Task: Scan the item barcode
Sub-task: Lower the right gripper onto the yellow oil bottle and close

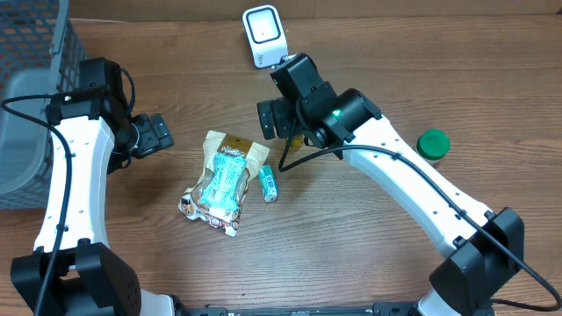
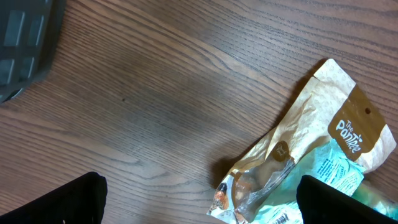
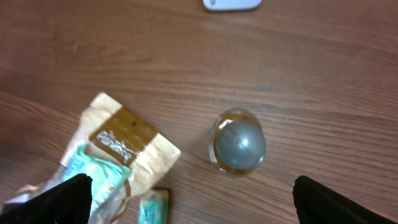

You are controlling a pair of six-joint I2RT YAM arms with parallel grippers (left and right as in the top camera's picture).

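Where the overhead camera looks down, the wooden worktop (image 1: 369, 254) carries:
- one snack pouch (image 1: 224, 175), brown-topped with a teal packet on it, lying flat at centre
- one small teal packet (image 1: 269, 183) just beside the pouch's right edge
- one white scanner (image 1: 263, 35) at the far edge
- one green-lidded jar (image 1: 432, 145), closed, well apart to the right
- one grey mesh basket (image 1: 44, 44) at the far left corner; its contents cannot be made out

The left gripper (image 1: 156, 133) hovers left of the pouch, jaws apart and holding nothing. The right gripper (image 1: 279, 118) hovers between scanner and pouch, jaws apart and empty.

Left wrist view:
- pouch (image 2: 323, 143) at lower right, crumpled, with a clear lower part
- basket corner (image 2: 25, 43) at upper left
- bare wood and the pouch's lower end between the two black fingers (image 2: 68, 202)

Right wrist view:
- one small jar (image 3: 239, 142), grey lid on, upright on the wood below the open jaws
- pouch (image 3: 118, 149) at lower left, with the packet (image 3: 152, 208) beside it
- scanner edge (image 3: 232, 4) at the top
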